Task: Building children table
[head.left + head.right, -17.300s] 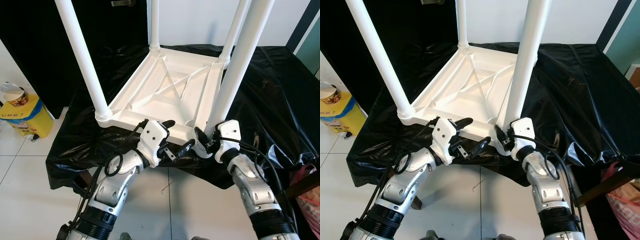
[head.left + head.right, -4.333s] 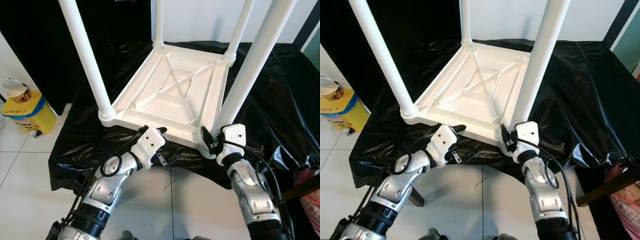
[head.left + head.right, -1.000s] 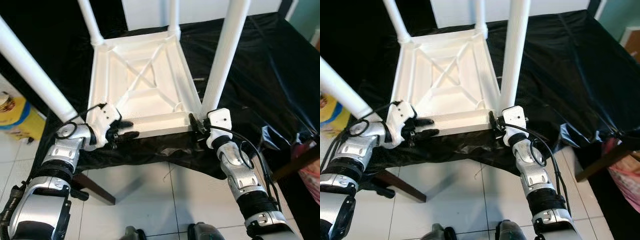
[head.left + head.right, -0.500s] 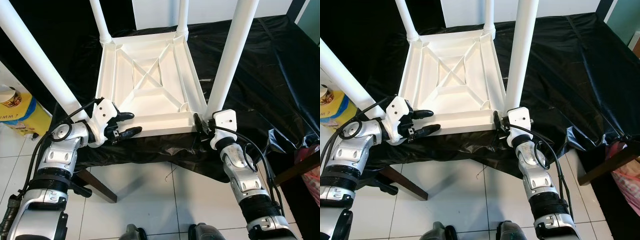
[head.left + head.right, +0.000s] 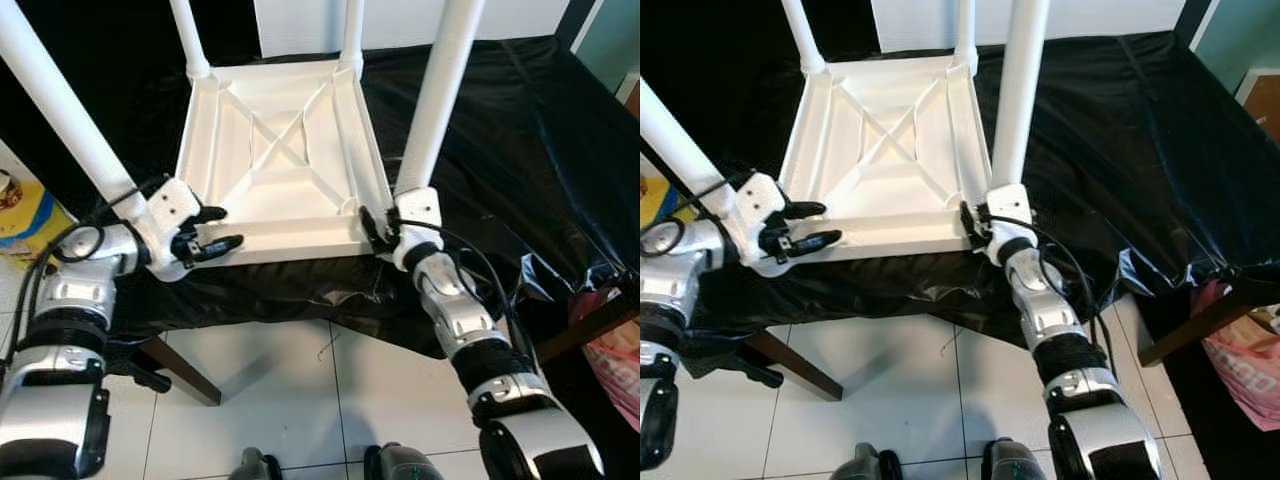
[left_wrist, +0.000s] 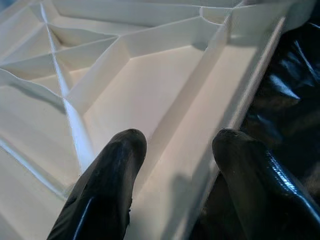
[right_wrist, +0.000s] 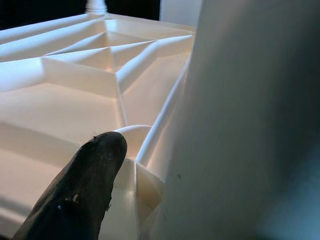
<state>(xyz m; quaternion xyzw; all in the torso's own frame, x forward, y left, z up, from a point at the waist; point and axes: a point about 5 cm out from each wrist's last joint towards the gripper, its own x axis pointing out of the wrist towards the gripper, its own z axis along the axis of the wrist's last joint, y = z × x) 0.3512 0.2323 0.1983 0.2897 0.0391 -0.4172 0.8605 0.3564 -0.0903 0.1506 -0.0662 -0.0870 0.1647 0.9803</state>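
upturned white plastic children's table on black-draped counter | left gripper open astride near rim | right gripper at near-right leg, closure unclear

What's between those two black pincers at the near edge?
The near rim of the upturned white table spans from left pincer to right pincer, seen in both eye views.

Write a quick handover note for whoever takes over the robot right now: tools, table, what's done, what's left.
Left tool: open, fingers either side of the near edge rail of the upside-down white table.
Right tool: at the near right corner, beside the leg; open or shut unclear.
Table lies top-down on the black sheet, four legs standing in its corners.
Left: probably turning it upright.
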